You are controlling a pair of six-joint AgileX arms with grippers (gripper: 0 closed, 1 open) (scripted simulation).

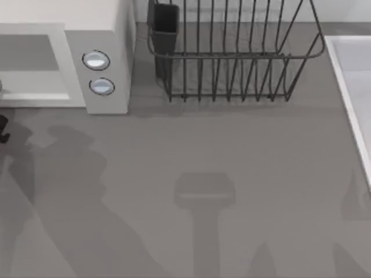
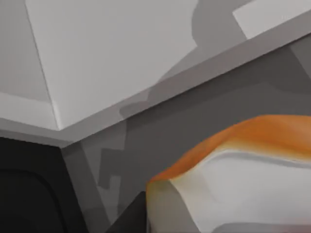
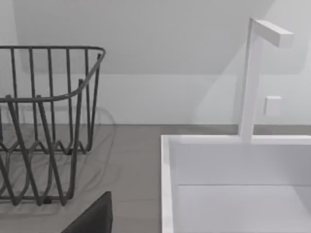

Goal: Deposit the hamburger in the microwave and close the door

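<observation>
Closest to our left wrist camera, the hamburger (image 2: 243,165) bulges smooth and round, an orange-brown crown over a pale glossy patch. A dark finger (image 2: 129,218) of our left gripper touches its edge, so we seem to be grasping it, though we cannot tell for certain. Beyond it are flat white and grey panels meeting at sharp edges.

From above, a dark bit of our left arm (image 1: 3,128) sits at the table's (image 1: 232,174) left edge, just in front of the boxy white microwave (image 1: 119,63) with two round silvery knobs (image 1: 96,60).

Farther right stands a dark wire dish rack (image 1: 232,58). Our right wrist view adds a white sink (image 3: 167,184) and square faucet (image 3: 250,77).
</observation>
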